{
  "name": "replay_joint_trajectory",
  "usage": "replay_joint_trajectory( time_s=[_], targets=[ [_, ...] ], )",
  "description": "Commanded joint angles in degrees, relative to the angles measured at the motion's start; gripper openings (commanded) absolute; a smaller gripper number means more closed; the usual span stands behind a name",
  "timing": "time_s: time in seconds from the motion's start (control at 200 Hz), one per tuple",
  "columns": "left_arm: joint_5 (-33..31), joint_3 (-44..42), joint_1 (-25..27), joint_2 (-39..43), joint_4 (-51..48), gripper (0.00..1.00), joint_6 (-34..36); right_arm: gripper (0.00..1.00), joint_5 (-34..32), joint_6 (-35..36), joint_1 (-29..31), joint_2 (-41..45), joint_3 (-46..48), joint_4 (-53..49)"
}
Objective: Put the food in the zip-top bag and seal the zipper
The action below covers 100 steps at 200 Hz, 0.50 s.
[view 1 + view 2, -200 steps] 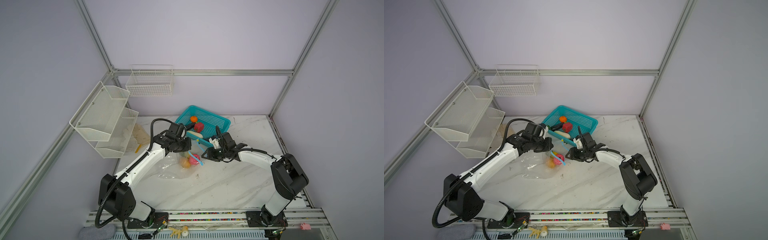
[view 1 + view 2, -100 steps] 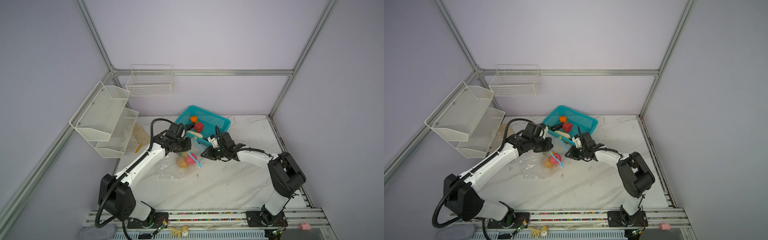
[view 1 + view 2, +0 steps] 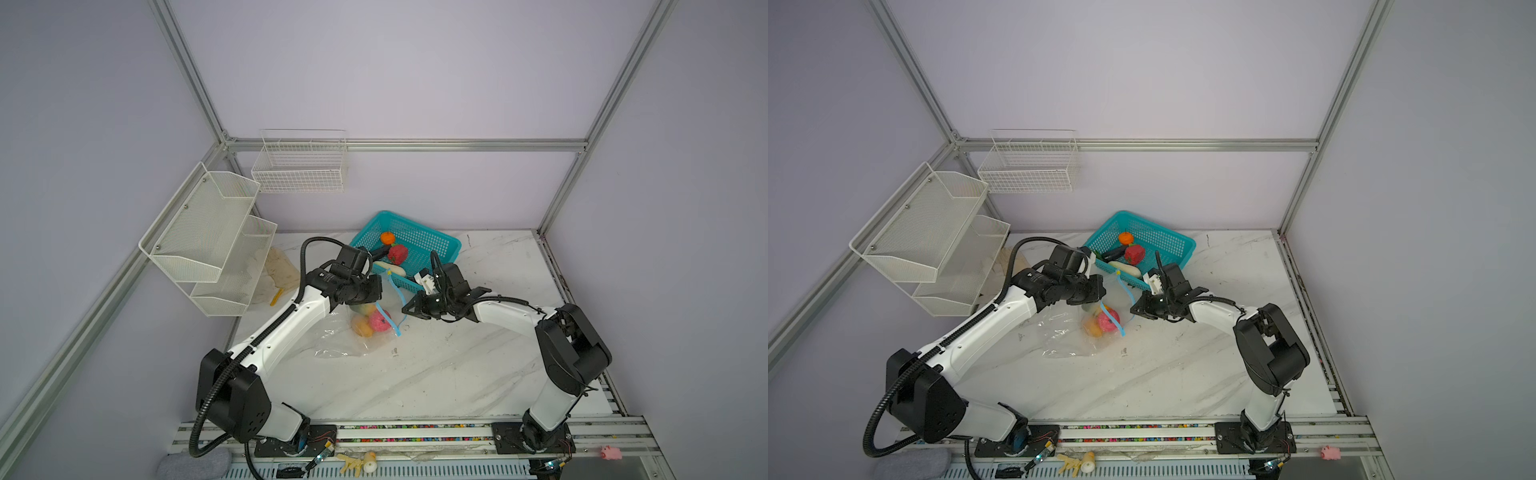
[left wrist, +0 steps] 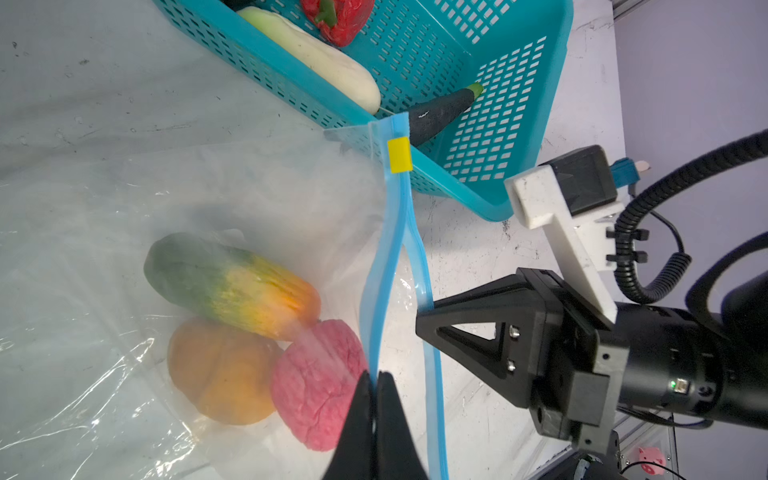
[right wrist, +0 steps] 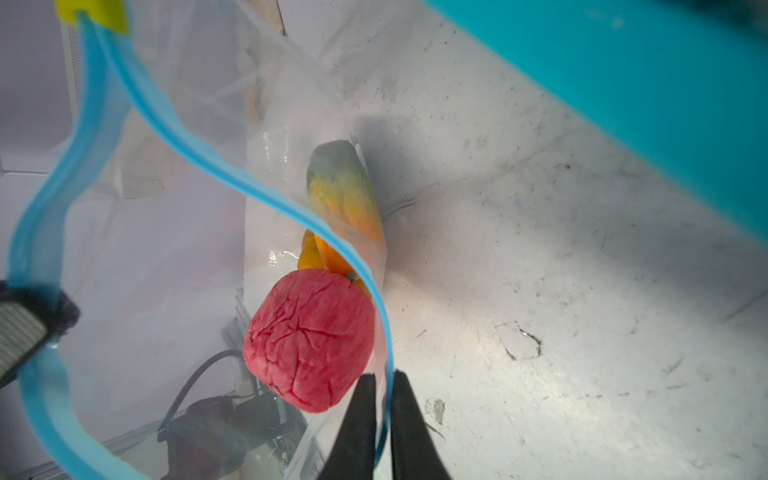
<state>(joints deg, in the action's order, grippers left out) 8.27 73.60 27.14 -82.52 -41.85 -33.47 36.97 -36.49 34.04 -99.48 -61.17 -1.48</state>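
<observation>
The clear zip-top bag lies mid-table with its mouth raised. Inside are a pink piece, an orange piece and a green-yellow piece. The light-blue zipper gapes, its yellow slider at the far end. My left gripper is shut on one lip. My right gripper pinches the other lip. More food sits in the teal basket: orange, red, white, dark purple.
The basket's near rim stands just behind the bag's mouth. White mesh shelves and a wire basket hang at the back left. A beige cloth lies under the shelves. Toy bits rest on the front rail.
My right gripper has edged in to the bag's mouth and its jaws have closed onto the zipper lip. The left gripper has kept its hold, almost still.
</observation>
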Motion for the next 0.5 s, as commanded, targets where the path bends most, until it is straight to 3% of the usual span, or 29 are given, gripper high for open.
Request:
replay_joint_trajectory(
  time_s=[0.0,0.495],
  targets=[
    [-0.32,2.13,-0.15,3.68,0.40,0.00,-0.03,0.11,0.21,0.45,-0.20,0.71,-1.59,0.54],
    [-2.95,7.58,-0.15,8.30,-4.90,0.00,0.66,0.10,-0.41,2.83,0.65,0.27,-9.36,-4.75]
  ],
)
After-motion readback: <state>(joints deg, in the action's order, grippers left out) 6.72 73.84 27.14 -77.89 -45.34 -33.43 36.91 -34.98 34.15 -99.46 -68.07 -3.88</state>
